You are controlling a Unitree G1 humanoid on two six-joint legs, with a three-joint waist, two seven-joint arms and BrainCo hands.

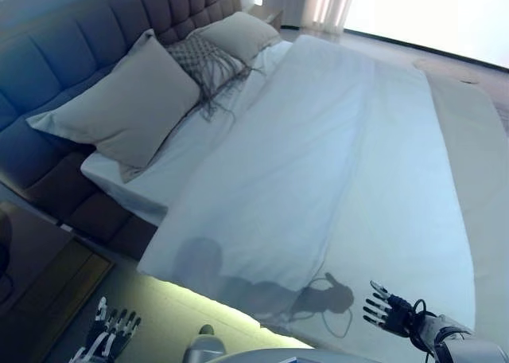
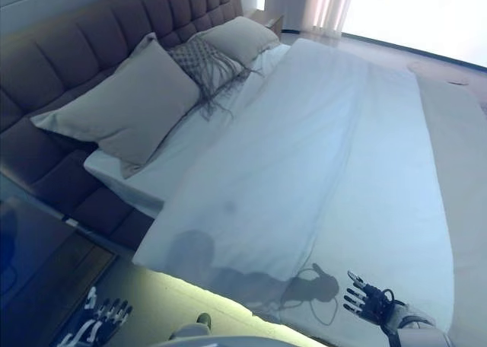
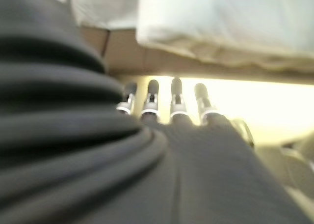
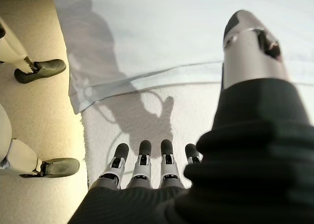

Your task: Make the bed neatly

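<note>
Bed (image 1: 119, 172) with a padded, tufted headboard (image 1: 95, 29) runs from the upper left of the head views toward the lower right, a pale duvet (image 1: 334, 164) spread flat over most of the mattress and hanging over the near side edge. White sheet (image 1: 199, 140) shows bare between the duvet's top edge and the pillows. A large grey pillow (image 1: 127, 108) leans against the headboard nearest the camera, a patterned cushion with fringe (image 1: 203, 60) lies just beyond it, and a second grey pillow (image 1: 238, 35) sits at the far end. A beige cover (image 1: 477, 156) lies along the duvet's far side. A dark wooden nightstand (image 1: 40, 275) stands at the lower left beside the headboard.

The right robot hand (image 1: 387, 307) hovers over the duvet's near corner, fingers (image 4: 142, 160) straight and spread, thumb apart, holding nothing; its wrist view shows the duvet's hem lying across the pale cover beneath. The left robot hand (image 1: 107, 331) hangs low over the lit floor (image 1: 159, 307) beside the bed, clear of the bedding, fingers (image 3: 176, 98) extended and empty.
</note>
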